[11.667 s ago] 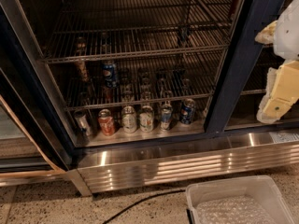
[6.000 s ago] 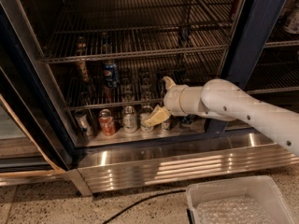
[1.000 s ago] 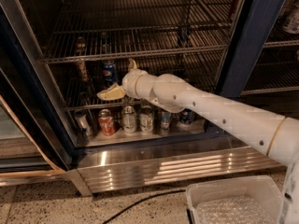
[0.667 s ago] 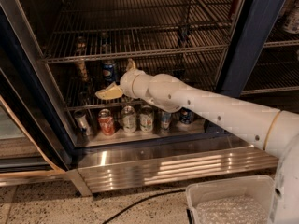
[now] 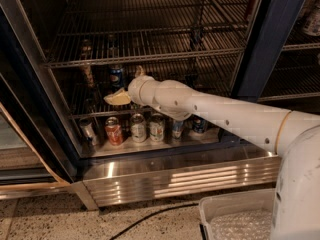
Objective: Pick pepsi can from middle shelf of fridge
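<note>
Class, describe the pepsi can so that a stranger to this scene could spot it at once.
In the fridge, find the middle shelf, left of centre, where the robot's open tool hovers. The pepsi can stands upright just beside the tool. It is blue with a round logo, unlike the red can and pale cans below.

We see a smooth white arm (image 5: pixel 225 114) w/ rounded, tapering segments, small dark dots along its side & a thin tan ring near the bulky white base. The gripper (image 5: pixel 123 85), inside the fridge (image 5: pixel 274 34), has cream-yellow fingers (image 5: pixel 117 98), spread apart.
</note>
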You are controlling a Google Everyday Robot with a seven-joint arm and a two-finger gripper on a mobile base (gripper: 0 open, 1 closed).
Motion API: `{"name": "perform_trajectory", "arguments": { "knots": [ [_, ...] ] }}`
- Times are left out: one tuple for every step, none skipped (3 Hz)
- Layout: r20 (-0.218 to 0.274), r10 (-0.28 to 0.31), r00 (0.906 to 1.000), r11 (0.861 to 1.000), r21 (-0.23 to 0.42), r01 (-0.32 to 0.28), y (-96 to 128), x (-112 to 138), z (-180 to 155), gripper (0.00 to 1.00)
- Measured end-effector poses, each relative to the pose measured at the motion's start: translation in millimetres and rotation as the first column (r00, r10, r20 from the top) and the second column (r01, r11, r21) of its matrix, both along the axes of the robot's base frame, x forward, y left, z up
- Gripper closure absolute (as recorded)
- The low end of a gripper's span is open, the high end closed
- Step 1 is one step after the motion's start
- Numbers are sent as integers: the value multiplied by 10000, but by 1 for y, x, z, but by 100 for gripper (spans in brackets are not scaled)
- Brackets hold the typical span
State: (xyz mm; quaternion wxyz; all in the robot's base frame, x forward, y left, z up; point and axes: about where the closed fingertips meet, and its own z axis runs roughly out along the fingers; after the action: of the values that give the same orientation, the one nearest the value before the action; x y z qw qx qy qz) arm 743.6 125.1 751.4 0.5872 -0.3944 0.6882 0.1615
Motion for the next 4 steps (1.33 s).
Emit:
{"name": "perform_trajectory", "arguments": {
  "knots": [
    [9, -110, 9999, 9999, -30, 110, 1, 6, -4, 12],
    [89, -239, 9997, 9997, -30, 239, 0, 14, -5, 15],
    [196, -319, 9993, 9995, -46, 320, 0, 22, -4, 16],
    [259, -333, 9991, 9994, -58, 335, 3, 28, -4, 20]
  ]
}}
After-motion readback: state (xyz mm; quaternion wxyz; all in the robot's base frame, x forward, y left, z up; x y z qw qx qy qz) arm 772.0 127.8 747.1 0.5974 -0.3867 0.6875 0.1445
